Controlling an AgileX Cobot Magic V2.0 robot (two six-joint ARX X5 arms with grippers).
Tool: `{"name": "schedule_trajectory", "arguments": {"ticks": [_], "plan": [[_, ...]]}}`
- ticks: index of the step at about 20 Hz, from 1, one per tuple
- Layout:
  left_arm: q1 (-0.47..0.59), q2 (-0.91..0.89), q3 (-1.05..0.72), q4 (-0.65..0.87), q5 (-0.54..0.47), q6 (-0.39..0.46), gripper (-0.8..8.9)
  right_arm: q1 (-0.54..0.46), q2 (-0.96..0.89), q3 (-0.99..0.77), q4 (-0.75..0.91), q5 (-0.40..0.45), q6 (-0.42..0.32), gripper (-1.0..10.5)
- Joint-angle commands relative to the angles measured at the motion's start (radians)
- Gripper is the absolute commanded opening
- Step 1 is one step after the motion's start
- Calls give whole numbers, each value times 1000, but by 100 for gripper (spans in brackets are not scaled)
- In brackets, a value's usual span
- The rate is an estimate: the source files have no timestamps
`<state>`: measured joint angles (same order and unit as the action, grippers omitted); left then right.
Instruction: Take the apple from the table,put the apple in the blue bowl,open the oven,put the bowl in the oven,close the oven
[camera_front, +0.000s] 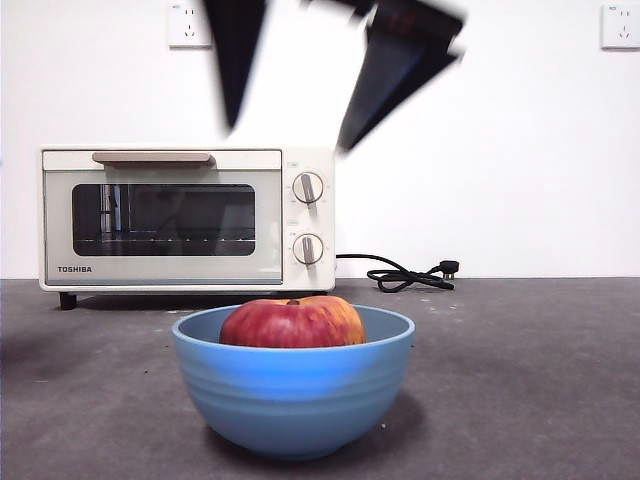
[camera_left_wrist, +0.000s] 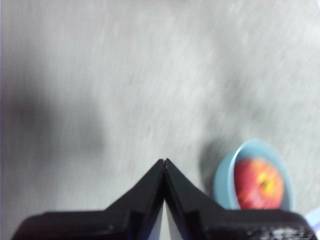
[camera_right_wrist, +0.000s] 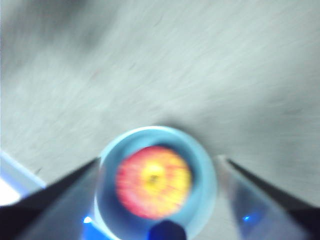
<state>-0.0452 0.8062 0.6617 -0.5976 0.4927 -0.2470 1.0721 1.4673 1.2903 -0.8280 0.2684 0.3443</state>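
Fingers of the right gripper (camera_right_wrist: 159, 165) stand apart, empty, directly above the apple (camera_front: 291, 322), which rests inside the blue bowl (camera_front: 293, 395) on the surface (camera_front: 530, 380). Left gripper (camera_left_wrist: 164, 161) fingers are pressed together, with the bowl offset to one side. Oven (camera_front: 187, 218), door closed, stands at 11 o'clock behind the bowl; judged next: the door handle (camera_front: 152, 157).

A plain white wall (camera_front: 500, 150) fills the background. Two white wall sockets sit high on it — one socket (camera_front: 189, 25) toward the left, the other socket (camera_front: 620, 26) at the far right edge — well apart from each other.
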Motion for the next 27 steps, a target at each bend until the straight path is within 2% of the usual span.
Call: {"name": "schedule_trajectory", "arguments": {"ticks": [1,4,6,11,16,20,27], "plan": [[-2,55,97,8,5,5,-5,2,-66,-3,-66,111,6,49],[-2,190,265,8,5,20,-5,0,-155,-25,-173,244,38,-8],[-2,295,369,11,5,20,-5,0,-227,-81,-194,268,77,-8],[-2,561,624,13,5,15,-5,0,-426,-325,-190,254,251,-8],[-2,777,853,11,5,-42,-5,0,-613,-515,-172,147,420,-8],[-2,888,945,12,3,-66,-5,0,-682,-546,-154,128,479,-8],[-2,974,951,51,-113,-95,-5,0,-687,-546,-95,125,484,-8]]}}
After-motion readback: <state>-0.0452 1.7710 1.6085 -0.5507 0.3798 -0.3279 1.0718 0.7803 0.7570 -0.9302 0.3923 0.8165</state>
